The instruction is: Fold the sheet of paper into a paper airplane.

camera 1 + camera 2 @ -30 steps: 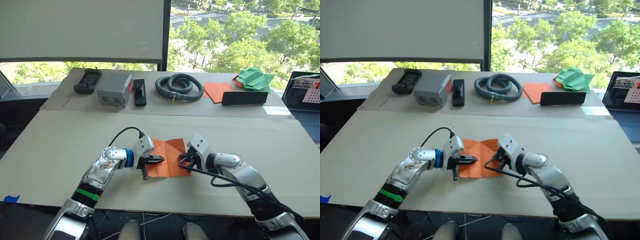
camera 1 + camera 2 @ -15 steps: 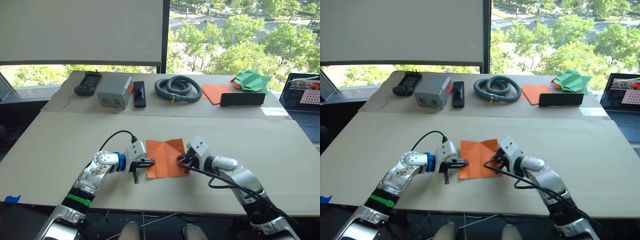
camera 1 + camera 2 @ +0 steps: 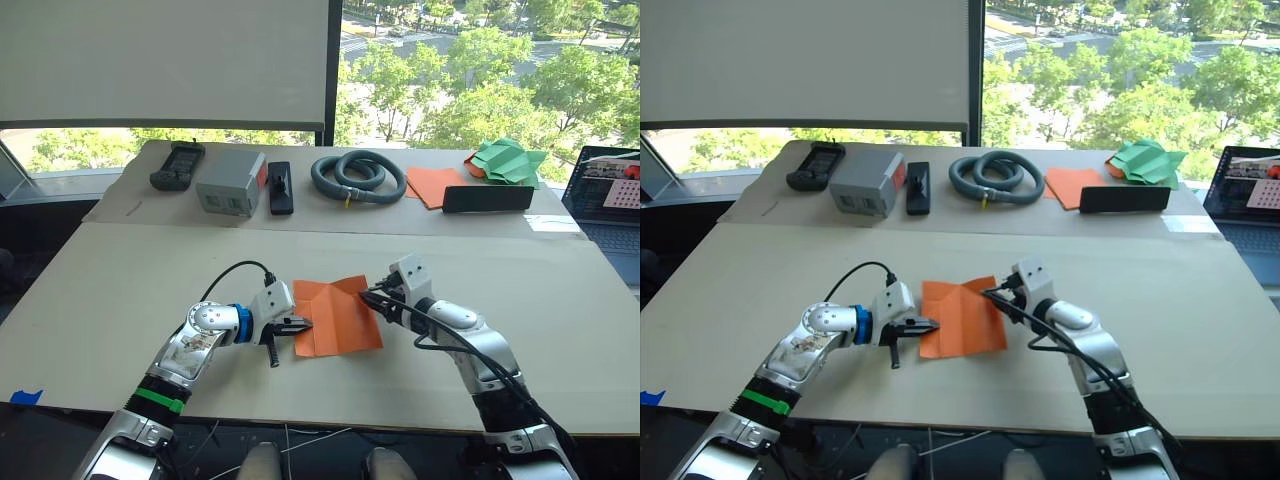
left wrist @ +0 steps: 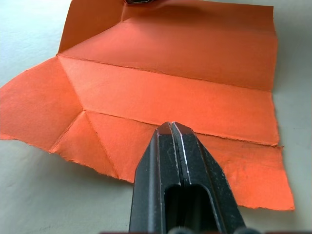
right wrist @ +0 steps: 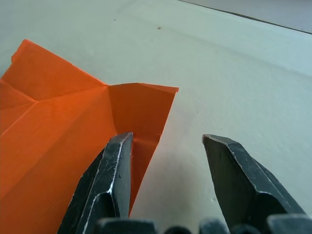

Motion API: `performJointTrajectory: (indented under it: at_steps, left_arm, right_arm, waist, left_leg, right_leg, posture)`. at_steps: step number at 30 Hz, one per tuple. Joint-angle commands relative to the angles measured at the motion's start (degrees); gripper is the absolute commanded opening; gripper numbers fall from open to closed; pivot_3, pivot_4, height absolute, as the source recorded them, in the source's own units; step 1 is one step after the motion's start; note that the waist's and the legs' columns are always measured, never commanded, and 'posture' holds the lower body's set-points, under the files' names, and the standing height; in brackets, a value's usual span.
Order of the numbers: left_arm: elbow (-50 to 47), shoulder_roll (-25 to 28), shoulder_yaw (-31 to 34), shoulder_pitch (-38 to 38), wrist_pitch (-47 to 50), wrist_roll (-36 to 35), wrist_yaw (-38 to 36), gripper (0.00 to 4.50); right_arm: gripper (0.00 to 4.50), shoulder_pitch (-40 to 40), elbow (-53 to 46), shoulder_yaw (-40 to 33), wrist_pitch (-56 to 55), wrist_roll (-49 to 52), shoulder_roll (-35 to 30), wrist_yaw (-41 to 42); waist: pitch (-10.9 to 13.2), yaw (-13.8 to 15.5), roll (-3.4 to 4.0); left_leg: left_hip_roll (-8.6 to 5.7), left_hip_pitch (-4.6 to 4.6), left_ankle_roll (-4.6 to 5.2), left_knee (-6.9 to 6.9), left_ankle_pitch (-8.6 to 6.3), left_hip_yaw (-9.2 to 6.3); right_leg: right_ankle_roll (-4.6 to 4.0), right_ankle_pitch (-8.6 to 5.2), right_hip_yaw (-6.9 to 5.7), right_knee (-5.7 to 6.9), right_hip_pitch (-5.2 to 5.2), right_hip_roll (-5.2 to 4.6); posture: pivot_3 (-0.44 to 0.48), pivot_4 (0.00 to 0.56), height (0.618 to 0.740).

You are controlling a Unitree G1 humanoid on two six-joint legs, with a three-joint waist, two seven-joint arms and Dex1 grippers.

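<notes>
Creased orange sheet of paper (image 3: 336,316) flat on desk (image 3: 120,290), left hand (image 3: 298,325) pinched closed at its edge, right hand (image 5: 165,146) partly open at its corner

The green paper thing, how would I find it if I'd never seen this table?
Start at the far table under the window. At its right end, beside the smooth orange sheet and behind a flat black bar, sits the crumpled green folded paper shape, the one green paper there.
</notes>
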Motion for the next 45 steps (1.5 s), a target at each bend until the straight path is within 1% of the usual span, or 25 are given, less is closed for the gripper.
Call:
performJointTrajectory:
  at_steps: [1,2,3,4,5,8,13,16,18,20,22,24,28,32,36,40,45]
  left_arm:
    - [1.4,0.1,-1.3,0.6,0.4,1.6,-0.1,0.0]
    - [1.2,0.2,-1.2,0.6,0.4,1.6,-0.2,0.0]
    - [1.2,0.2,-1.2,0.7,0.4,1.6,-0.2,0.0]
    - [1.1,0.3,-1.2,0.7,0.4,1.6,-0.2,0.0]
    - [1.0,0.3,-1.2,0.8,0.5,1.6,-0.3,0.0]
    - [0.9,0.5,-1.1,0.9,0.5,1.5,-0.4,0.0]
    - [1.0,1.0,-0.8,1.1,0.3,1.5,-0.6,0.0]
    - [1.1,1.7,0.1,0.7,0.6,1.1,-0.8,0.0]
    - [1.3,2.2,0.6,0.4,0.6,0.9,-1.2,0.0]
    - [1.3,2.7,1.0,0.2,0.7,0.7,-1.8,0.0]
    - [1.6,3.0,1.6,-0.3,0.9,0.2,-2.5,0.0]
    - [2.0,3.2,1.9,-0.9,0.9,0.0,-2.9,0.0]
    - [2.8,3.4,2.2,-2.0,0.8,0.0,-3.8,0.0]
    - [1.8,3.2,3.4,-4.2,2.1,-1.6,-5.0,0.0]
    - [2.2,2.8,4.4,-8.8,3.3,-3.1,-6.3,0.0]
    - [6.6,1.0,3.7,-14.8,2.2,-3.0,-7.8,0.0]
    - [12.5,-0.3,2.3,-17.4,-1.0,-0.8,-8.9,0.0]
  right_arm:
    - [2.17,-0.4,-1.3,-1.2,-0.9,1.6,0.5,0.8]
    - [2.03,-0.3,-1.4,-1.1,-0.7,1.6,0.5,1.0]
    - [1.77,-0.4,-1.3,-1.1,-0.5,1.7,0.6,1.0]
    - [1.35,-0.3,-1.2,-1.2,-0.2,1.9,0.7,1.1]
    - [1.07,-0.2,-1.3,-1.1,-0.3,2.0,0.6,1.2]
    - [0.05,-0.2,-1.3,-1.0,-0.5,2.3,0.7,1.3]
    - [0.02,0.7,-3.8,0.2,-1.3,2.4,-0.1,3.0]
    - [0.02,3.3,-10.2,3.6,-4.3,-0.1,-3.2,5.2]
    - [0.02,4.4,-13.7,5.7,-5.7,-2.0,-4.5,4.9]
    - [0.02,4.8,-15.9,8.6,-6.9,-5.6,-6.1,4.0]
    - [0.02,5.0,-17.4,14.5,-9.6,-13.8,-9.1,2.5]
    - [0.02,5.3,-18.4,18.7,-11.1,-19.4,-10.9,1.6]
    - [0.02,6.0,-17.7,22.6,-8.4,-23.6,-9.8,1.2]
    - [0.02,6.2,-15.8,23.0,-5.0,-24.7,-7.1,0.8]
    - [0.02,5.8,-15.2,22.9,-4.4,-25.4,-5.8,1.6]
    - [0.02,5.1,-15.6,24.1,-6.7,-25.5,-6.7,4.3]
    - [0.02,4.4,-15.0,24.7,-7.4,-26.0,-7.1,6.1]
  waist:
    - [0.0,0.0,0.01]
    - [0.0,0.0,0.01]
    - [0.0,0.0,0.01]
    - [0.0,0.0,0.01]
    - [0.0,0.0,0.01]
    - [0.0,0.0,0.01]
    - [0.0,-0.1,0.01]
    - [0.0,-0.1,0.03]
    - [0.0,-0.3,0.03]
    - [0.0,-0.7,0.06]
    - [0.0,-0.9,0.06]
    - [0.0,-0.9,0.03]
    - [0.0,-0.9,0.01]
    - [0.1,-0.9,-0.05]
    - [0.1,-0.8,-0.2]
    - [0.2,-0.6,-0.28]
    - [0.2,-0.9,-0.24]
  left_leg:
    - [0.0,0.0,0.0,0.0,0.0,0.0]
    - [0.0,0.0,0.0,0.0,0.0,0.0]
    - [0.0,0.0,0.0,0.0,0.0,0.01]
    - [0.0,0.0,0.0,0.0,0.0,0.01]
    - [0.0,0.0,0.0,0.0,0.0,0.0]
    - [0.0,0.0,0.0,0.0,0.0,0.0]
    - [0.0,0.0,0.0,0.0,0.0,0.0]
    - [0.0,-0.02,0.0,-0.01,0.0,0.0]
    - [0.0,-0.02,0.0,-0.01,0.0,0.0]
    - [0.01,0.01,-0.01,-0.03,-0.01,0.0]
    - [0.01,0.03,-0.01,-0.04,-0.01,0.0]
    - [0.01,0.02,-0.02,-0.04,-0.01,0.0]
    - [0.01,0.0,-0.02,-0.04,-0.01,0.01]
    - [0.03,0.0,-0.01,-0.04,-0.01,0.0]
    - [0.04,-0.02,-0.01,-0.04,-0.01,0.0]
    - [0.02,-0.06,-0.01,-0.02,-0.01,0.01]
    - [0.02,0.0,0.02,-0.02,0.01,0.0]
  right_leg:
    - [0.0,0.0,0.0,0.0,0.0,0.0]
    - [0.0,0.0,0.0,0.0,0.0,0.0]
    - [0.0,0.0,0.0,0.0,0.0,-0.01]
    - [0.0,0.0,0.0,0.0,0.0,-0.01]
    - [0.0,0.0,0.0,0.0,0.0,-0.01]
    - [0.0,0.0,0.0,0.0,0.0,0.0]
    - [0.0,0.0,0.0,0.0,0.0,0.0]
    - [0.0,0.0,0.0,0.0,0.0,-0.01]
    - [0.0,0.0,0.0,0.0,-0.04,-0.01]
    - [0.0,0.0,0.0,0.0,-0.08,-0.01]
    - [0.0,0.0,0.0,0.0,-0.08,-0.01]
    - [0.0,-0.01,-0.01,-0.02,-0.13,-0.03]
    - [0.0,-0.01,-0.01,-0.02,-0.18,-0.04]
    - [0.0,0.0,-0.01,-0.01,-0.18,0.01]
    - [0.0,0.0,-0.02,0.02,-0.19,0.02]
    - [0.0,0.0,-0.03,-0.02,-0.15,0.0]
    - [0.0,0.0,-0.01,0.0,-0.08,0.04]
  posture:
    - [0.0,0.15,0.714]
    - [0.0,0.15,0.714]
    - [0.0,0.15,0.714]
    - [0.0,0.15,0.714]
    - [0.0,0.15,0.714]
    - [0.0,0.15,0.714]
    - [0.0,0.15,0.714]
    - [0.0,0.15,0.714]
    - [0.0,0.15,0.714]
    - [0.0,0.15,0.714]
    - [0.0,0.15,0.714]
    - [0.0,0.15,0.714]
    - [0.0,0.15,0.714]
    - [0.0,0.15,0.714]
    - [0.0,0.15,0.714]
    - [0.0,0.15,0.714]
    - [0.0,0.15,0.714]
